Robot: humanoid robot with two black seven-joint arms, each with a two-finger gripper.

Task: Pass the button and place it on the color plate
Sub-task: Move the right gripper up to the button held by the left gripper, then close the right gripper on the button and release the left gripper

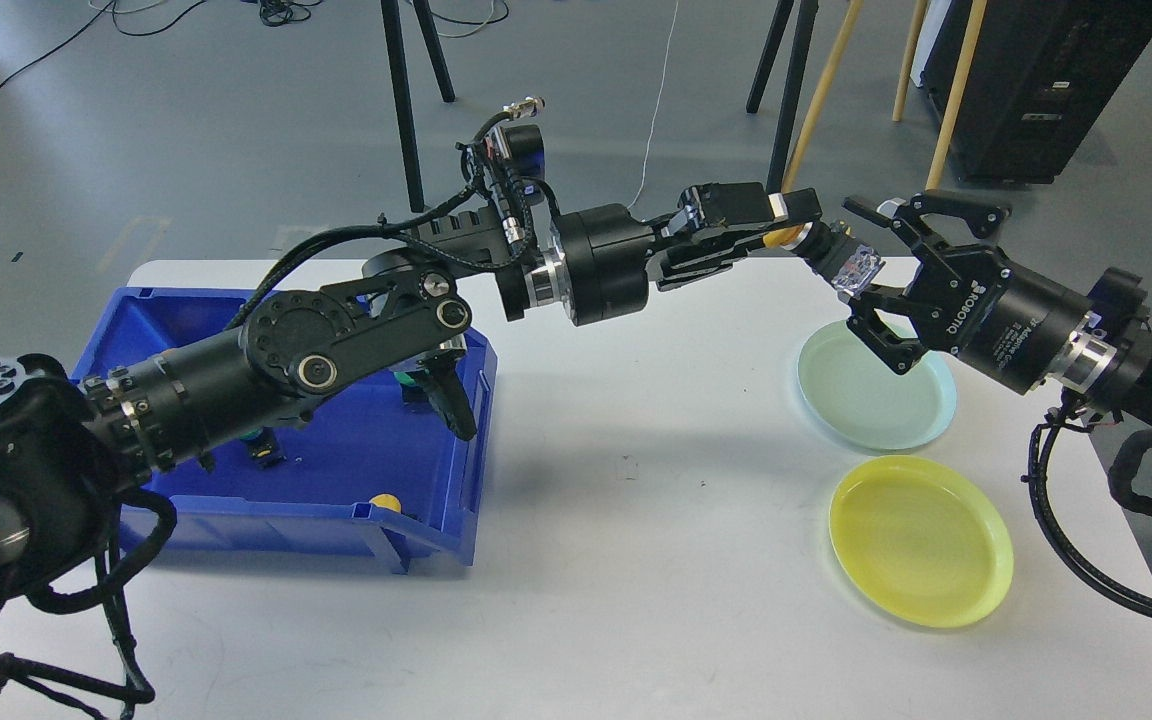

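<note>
My left gripper [771, 232] reaches right over the table and is shut on a button [831, 258] with a yellow cap and a black body with a shiny end. The button sticks out to the right, in the air above the table's far edge. My right gripper [856, 260] is open, with one finger above and one below the button's shiny end, not pressing on it. The pale green plate [876, 410] lies just below the right gripper. The yellow plate [921, 540] lies nearer, in front of it.
A blue bin [336, 480] stands at the left of the white table [626, 580], under my left arm, holding a yellow button [386, 502] and other small buttons. Tripod legs and wooden poles stand on the floor beyond the table.
</note>
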